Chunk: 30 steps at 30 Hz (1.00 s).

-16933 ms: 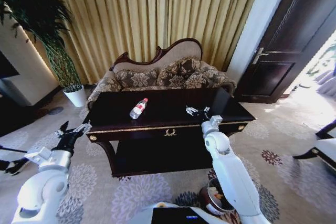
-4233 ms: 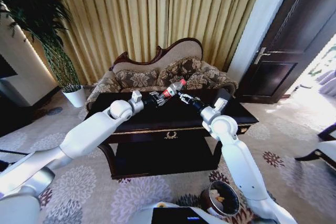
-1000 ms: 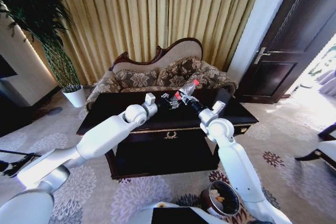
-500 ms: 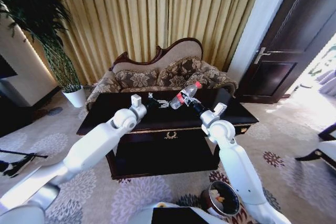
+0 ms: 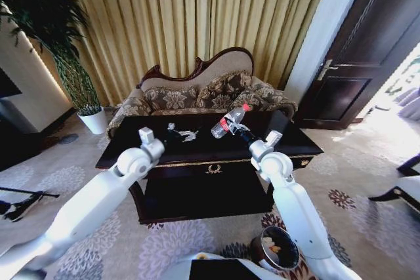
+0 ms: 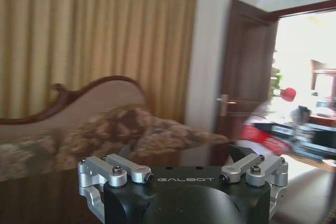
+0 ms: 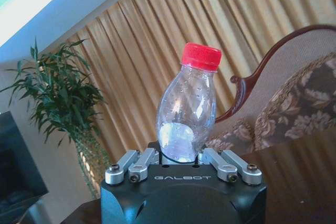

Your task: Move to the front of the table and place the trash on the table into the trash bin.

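The trash is a clear plastic bottle [image 5: 228,121] with a red cap and a red-white label. It is held tilted above the dark glossy table [image 5: 210,147], with my right gripper [image 5: 235,129] shut on its lower body. The right wrist view shows the bottle [image 7: 189,111] standing up out of the right gripper [image 7: 178,157]. My left gripper [image 5: 182,134] hovers open over the table's left half, apart from the bottle. Nothing is between the jaws of the left gripper [image 6: 181,167] in its wrist view, and the bottle [image 6: 265,134] shows blurred farther off. The trash bin [image 5: 265,246] stands on the carpet beside my right arm.
A patterned sofa [image 5: 210,93] stands behind the table, in front of gold curtains. A potted plant [image 5: 75,77] is at the back left and a dark door [image 5: 357,63] at the right. Floral carpet lies around the table.
My left gripper has let go of the bottle and drawn back to the left over the table. The right gripper keeps hold of the bottle, nearly still.
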{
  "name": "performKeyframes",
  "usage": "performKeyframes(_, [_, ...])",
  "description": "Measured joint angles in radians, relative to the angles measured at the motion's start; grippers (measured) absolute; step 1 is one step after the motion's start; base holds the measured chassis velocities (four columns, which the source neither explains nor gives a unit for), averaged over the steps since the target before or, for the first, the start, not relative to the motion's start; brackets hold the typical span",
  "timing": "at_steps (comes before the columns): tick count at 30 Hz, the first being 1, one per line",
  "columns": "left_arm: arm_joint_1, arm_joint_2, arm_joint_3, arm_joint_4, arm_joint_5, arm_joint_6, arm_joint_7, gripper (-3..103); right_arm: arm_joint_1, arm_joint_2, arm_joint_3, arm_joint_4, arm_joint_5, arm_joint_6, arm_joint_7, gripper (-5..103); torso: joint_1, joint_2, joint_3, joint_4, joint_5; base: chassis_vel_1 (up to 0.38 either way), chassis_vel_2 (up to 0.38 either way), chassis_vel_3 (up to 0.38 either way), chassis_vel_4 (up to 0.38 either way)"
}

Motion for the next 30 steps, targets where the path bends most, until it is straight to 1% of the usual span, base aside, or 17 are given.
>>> performKeyframes(1, [0.000, 0.000, 0.000, 0.000, 0.000, 0.000, 0.000, 100, 0.000, 0.000, 0.000, 0.000, 0.000, 0.000, 0.000, 27, 0.000, 0.000, 0.000, 0.0000, 0.0000, 0.000, 0.000, 0.000, 0.000])
performKeyframes(2, [0.031, 0.005, -0.032, -0.014, 0.000, 0.004, -0.034, 100, -0.009, -0.003, 0.003, 0.007, -0.006, 0.009, 0.005, 27, 0.000, 0.000, 0.000, 0.0000, -0.0001, 0.000, 0.000, 0.000, 0.000])
performKeyframes(3, [0.065, 0.007, -0.071, -0.028, 0.000, 0.007, -0.090, 100, -0.018, -0.006, 0.005, 0.015, -0.012, 0.016, 0.014, 27, 0.000, 0.000, 0.000, -0.0001, -0.0001, 0.000, 0.000, 0.000, 0.000])
performKeyframes(4, [0.065, 0.007, -0.071, -0.028, 0.000, 0.007, -0.090, 100, -0.018, -0.006, 0.005, 0.015, -0.012, 0.016, 0.014, 27, 0.000, 0.000, 0.000, -0.0001, -0.0001, 0.000, 0.000, 0.000, 0.000])
performKeyframes(6, [0.126, -0.001, -0.157, -0.045, 0.001, 0.015, -0.183, 100, -0.031, -0.010, 0.010, 0.030, -0.029, 0.030, 0.030, 27, 0.000, 0.000, 0.000, -0.0001, -0.0001, 0.000, 0.000, 0.000, 0.000])
performKeyframes(7, [0.126, -0.001, -0.157, -0.045, 0.001, 0.015, -0.183, 100, -0.031, -0.010, 0.010, 0.030, -0.029, 0.030, 0.030, 27, 0.000, 0.000, 0.000, -0.0001, -0.0001, 0.000, 0.000, 0.000, 0.000])
performKeyframes(10, [0.233, -0.012, -0.309, -0.091, 0.004, 0.050, -0.233, 100, -0.051, -0.019, 0.020, 0.050, -0.058, 0.045, 0.035, 27, 0.000, 0.000, 0.000, 0.0000, -0.0001, 0.000, 0.000, 0.000, 0.000])
performKeyframes(11, [0.233, -0.012, -0.309, -0.091, 0.004, 0.050, -0.233, 100, -0.051, -0.019, 0.020, 0.050, -0.058, 0.045, 0.035, 27, 0.000, 0.000, 0.000, 0.0000, -0.0001, 0.000, 0.000, 0.000, 0.000])
performKeyframes(13, [0.286, -0.014, -0.372, -0.115, 0.003, 0.064, -0.249, 100, -0.057, -0.022, 0.023, 0.055, -0.075, 0.053, 0.036, 27, 0.000, 0.000, 0.000, 0.0002, 0.0000, 0.000, 0.000, 0.000, 0.000])
performKeyframes(15, [0.339, -0.024, -0.432, -0.133, 0.002, 0.086, -0.287, 100, -0.062, -0.025, 0.023, 0.055, -0.105, 0.062, 0.040, 27, 0.000, 0.000, 0.000, 0.0000, 0.0000, 0.000, 0.000, 0.000, 0.000])
performKeyframes(16, [0.339, -0.024, -0.432, -0.133, 0.002, 0.086, -0.287, 100, -0.062, -0.025, 0.023, 0.055, -0.105, 0.062, 0.040, 27, 0.000, 0.000, 0.000, 0.0000, 0.0000, 0.000, 0.000, 0.000, 0.000])
performKeyframes(17, [0.363, -0.034, -0.465, -0.138, 0.002, 0.101, -0.312, 100, -0.065, -0.025, 0.023, 0.053, -0.123, 0.068, 0.040, 27, 0.000, 0.000, 0.000, -0.0002, -0.0001, 0.000, 0.000, 0.000, 0.000])
performKeyframes(18, [0.363, -0.034, -0.465, -0.138, 0.002, 0.101, -0.312, 100, -0.065, -0.025, 0.023, 0.053, -0.123, 0.068, 0.040, 27, 0.000, 0.000, 0.000, -0.0002, -0.0001, 0.000, 0.000, 0.000, 0.000])
performKeyframes(22, [0.441, -0.078, -0.582, -0.131, 0.027, 0.119, -0.330, 100, -0.079, -0.025, 0.023, 0.051, -0.159, 0.083, 0.056, 27, 0.000, 0.000, 0.000, -0.0001, -0.0001, 0.000, 0.000, 0.000, 0.000])
performKeyframes(23, [0.441, -0.078, -0.582, -0.131, 0.027, 0.119, -0.330, 100, -0.079, -0.025, 0.023, 0.051, -0.159, 0.083, 0.056, 27, 0.000, 0.000, 0.000, -0.0001, -0.0001, 0.000, 0.000, 0.000, 0.000])
performKeyframes(26, [0.489, -0.093, -0.648, -0.129, 0.040, 0.119, -0.318, 100, -0.087, -0.021, 0.026, 0.051, -0.180, 0.092, 0.064, 27, 0.000, 0.000, 0.000, 0.0000, -0.0001, 0.000, 0.000, 0.000, 0.000])
performKeyframes(30, [0.523, -0.109, -0.698, -0.145, 0.043, 0.129, -0.315, 100, -0.095, -0.017, 0.028, 0.057, -0.184, 0.093, 0.070, 27, 0.000, 0.000, 0.000, 0.0000, 0.0000, 0.000, 0.000, 0.000, 0.000])
